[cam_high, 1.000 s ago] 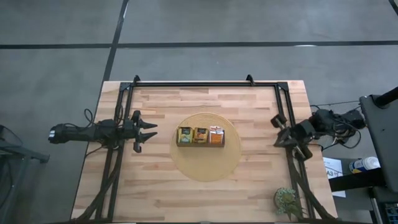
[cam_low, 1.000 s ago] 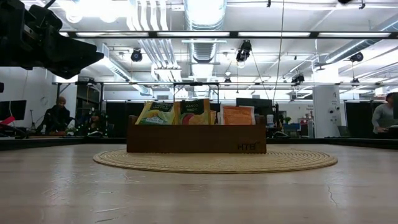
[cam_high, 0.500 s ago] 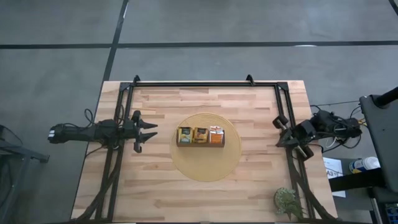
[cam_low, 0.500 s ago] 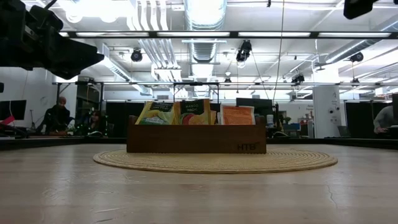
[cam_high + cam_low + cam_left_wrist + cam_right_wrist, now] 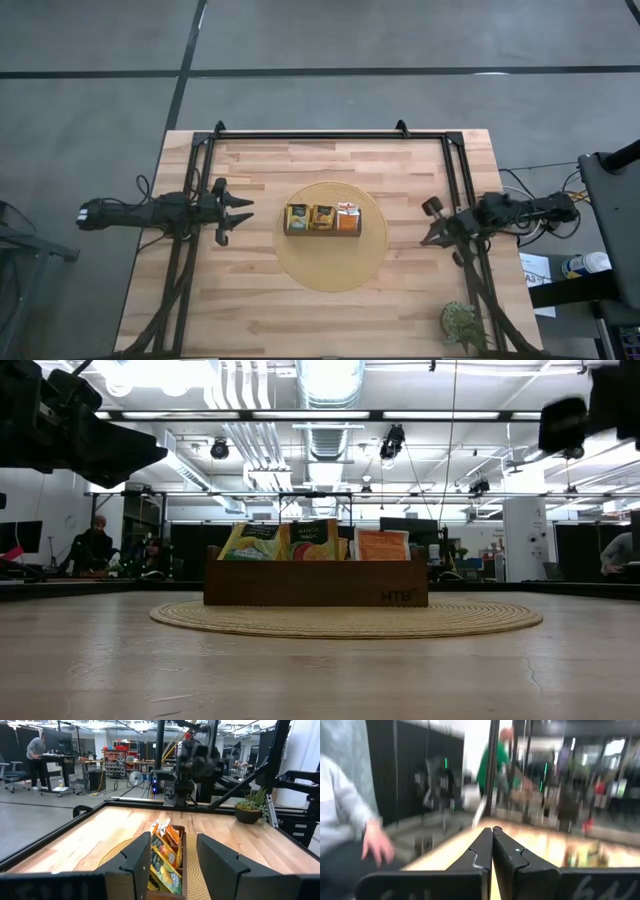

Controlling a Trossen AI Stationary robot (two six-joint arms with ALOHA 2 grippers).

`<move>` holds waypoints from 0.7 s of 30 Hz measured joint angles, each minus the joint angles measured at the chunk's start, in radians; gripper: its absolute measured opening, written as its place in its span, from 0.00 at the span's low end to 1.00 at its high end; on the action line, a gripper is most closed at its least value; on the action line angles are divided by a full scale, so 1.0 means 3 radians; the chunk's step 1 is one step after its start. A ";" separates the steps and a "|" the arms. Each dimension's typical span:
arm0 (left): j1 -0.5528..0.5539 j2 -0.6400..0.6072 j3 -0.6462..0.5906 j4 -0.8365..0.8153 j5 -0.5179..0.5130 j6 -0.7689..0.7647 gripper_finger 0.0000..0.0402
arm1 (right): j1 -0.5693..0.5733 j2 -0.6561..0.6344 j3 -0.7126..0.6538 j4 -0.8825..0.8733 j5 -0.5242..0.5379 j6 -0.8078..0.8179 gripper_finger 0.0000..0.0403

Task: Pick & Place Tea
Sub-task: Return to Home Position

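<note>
On the pale plank table (image 5: pixel 250 300) the round woven straw mat (image 5: pixel 330 268) sits central, bearing the brown three-compartment wooden tray (image 5: pixel 322 233) — long axis aimed at both arms — with small square tea sachets (image 5: pixel 323 215) standing inside. We see the left claw (image 5: pixel 243 210), nearer, part open and empty; the right claw (image 5: pixel 492 837) pinched together, bare table around both.
</note>
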 joint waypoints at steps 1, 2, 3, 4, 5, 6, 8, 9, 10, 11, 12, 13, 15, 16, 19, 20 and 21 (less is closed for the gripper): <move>0.0000 0.0001 -0.0001 0.0000 -0.0001 0.0000 0.38 | 0.0001 -0.0004 -0.0004 -0.0175 0.0007 -0.0002 0.02; 0.0000 0.0001 -0.0001 0.0000 -0.0001 0.0001 0.38 | 0.0000 -0.0004 -0.0007 -0.0335 0.0028 -0.0001 0.02; 0.0000 0.0001 0.0000 0.0000 -0.0001 0.0000 0.38 | 0.0000 0.0001 -0.0005 -0.0458 0.0074 0.0000 0.02; 0.0000 0.0001 -0.0001 0.0000 -0.0001 0.0000 0.38 | -0.0002 0.0030 -0.0001 -0.0479 0.0142 0.0010 0.02; 0.0000 0.0001 -0.0001 -0.0001 -0.0001 0.0000 0.38 | -0.0003 0.0081 0.0001 -0.0486 0.0211 0.0015 0.02; 0.0000 0.0001 0.0000 -0.0001 -0.0002 0.0000 0.38 | -0.0002 0.0119 0.0002 -0.0490 0.0279 0.0009 0.02; 0.0000 0.0001 0.0000 -0.0001 -0.0001 0.0001 0.38 | -0.0003 0.0194 0.0002 -0.0517 0.0414 -0.0110 0.02; 0.0000 0.0001 0.0000 -0.0001 -0.0001 0.0000 0.38 | -0.0004 0.0225 0.0001 -0.0520 0.0450 -0.0186 0.02; 0.0000 0.0001 -0.0001 -0.0002 0.0000 0.0000 0.38 | -0.0003 0.0257 0.0001 -0.0518 0.0464 -0.0247 0.02; 0.0000 0.0001 0.0000 -0.0003 0.0000 0.0000 0.38 | -0.0002 0.0286 0.0001 -0.0518 0.0480 -0.0299 0.02; 0.0000 0.0001 0.0000 -0.0003 -0.0001 0.0001 0.38 | -0.0003 0.0309 0.0001 -0.0519 0.0491 -0.0337 0.02; 0.0000 0.0001 -0.0001 -0.0003 -0.0001 0.0001 0.38 | -0.0003 0.0330 0.0001 -0.0523 0.0507 -0.0366 0.02; 0.0000 0.0001 0.0000 -0.0004 -0.0001 0.0000 0.38 | -0.0003 0.0364 0.0001 -0.0529 0.0501 -0.0373 0.02; 0.0000 0.0001 0.0000 -0.0004 -0.0001 0.0000 0.38 | -0.0003 0.0375 0.0001 -0.0527 0.0503 -0.0360 0.02; 0.0000 0.0001 0.0000 -0.0005 -0.0001 0.0000 0.38 | -0.0003 0.0400 0.0001 -0.0529 0.0504 -0.0307 0.02; 0.0000 0.0001 0.0000 -0.0005 -0.0001 0.0000 0.38 | -0.0003 0.0401 0.0001 -0.0529 0.0504 -0.0279 0.02; 0.0000 0.0001 0.0000 -0.0006 -0.0001 0.0000 0.38 | -0.0003 0.0400 0.0001 -0.0529 0.0503 -0.0272 0.02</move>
